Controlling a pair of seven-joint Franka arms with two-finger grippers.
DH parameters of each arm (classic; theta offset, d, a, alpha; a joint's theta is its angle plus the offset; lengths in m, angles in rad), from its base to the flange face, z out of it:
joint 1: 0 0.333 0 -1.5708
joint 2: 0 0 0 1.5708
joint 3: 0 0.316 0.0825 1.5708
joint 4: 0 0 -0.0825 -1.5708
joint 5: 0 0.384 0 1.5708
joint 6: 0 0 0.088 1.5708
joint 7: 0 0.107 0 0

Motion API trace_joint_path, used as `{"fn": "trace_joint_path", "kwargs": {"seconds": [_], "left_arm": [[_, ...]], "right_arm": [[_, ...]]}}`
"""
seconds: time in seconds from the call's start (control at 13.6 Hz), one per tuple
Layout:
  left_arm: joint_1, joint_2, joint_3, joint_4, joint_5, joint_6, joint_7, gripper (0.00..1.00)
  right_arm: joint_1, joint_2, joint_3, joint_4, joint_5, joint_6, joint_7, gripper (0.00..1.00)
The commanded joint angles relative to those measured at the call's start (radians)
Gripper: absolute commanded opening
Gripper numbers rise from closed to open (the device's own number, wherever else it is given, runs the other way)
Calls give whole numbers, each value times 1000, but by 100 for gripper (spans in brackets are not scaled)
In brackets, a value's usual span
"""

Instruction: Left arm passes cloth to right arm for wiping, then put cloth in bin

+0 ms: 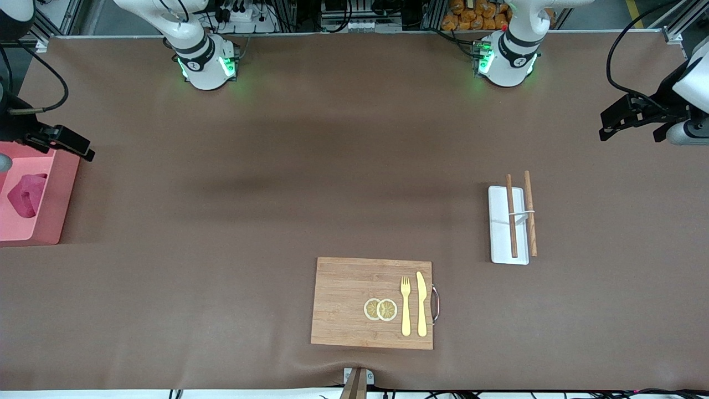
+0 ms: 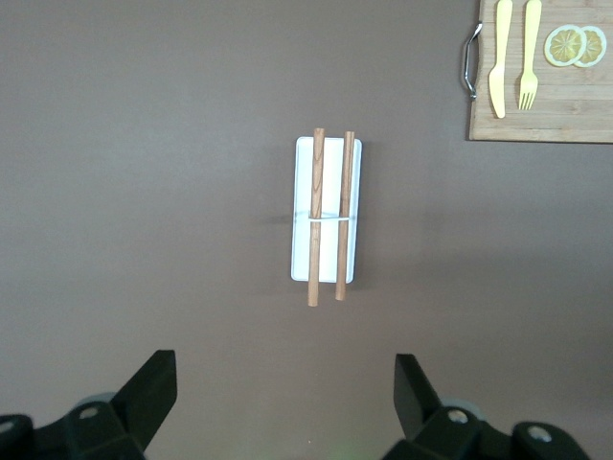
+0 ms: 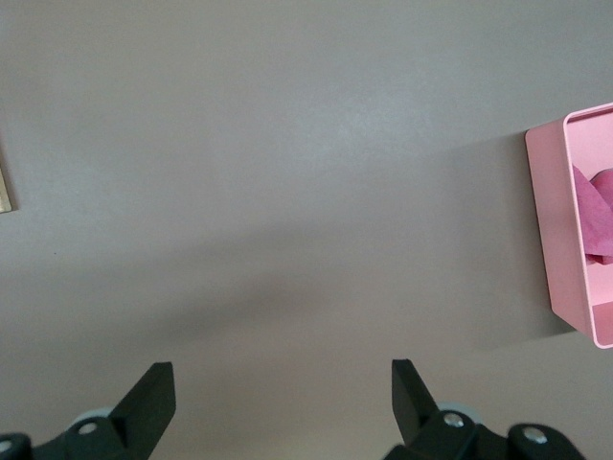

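The crimson-magenta cloth (image 1: 26, 195) lies crumpled inside the salmon-pink bin (image 1: 51, 221) at the right arm's end of the table. The right wrist view also shows the cloth (image 3: 596, 222) in the bin (image 3: 552, 230). My right gripper (image 1: 72, 145) is up in the air beside the bin's edge, open and empty (image 3: 283, 383). My left gripper (image 1: 615, 124) is up over the left arm's end of the table, open and empty (image 2: 285, 383), with bare table under it.
A wooden board (image 1: 343, 299) near the front camera carries a yellow fork (image 1: 405, 305), a knife (image 1: 421, 303) and two lemon slices (image 1: 380, 309). A flat white tray (image 1: 501, 246) with two wooden sticks (image 1: 510, 221) lies toward the left arm's end; the left wrist view shows it too (image 2: 302, 259).
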Motion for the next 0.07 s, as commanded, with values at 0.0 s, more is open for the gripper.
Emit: {"fn": "trace_joint_path", "kwargs": {"seconds": [0.0], "left_arm": [[6,-11,-3,6,17,-11,14,100]], "right_arm": [[8,-44,2,-35,1,24,-5,100]]}}
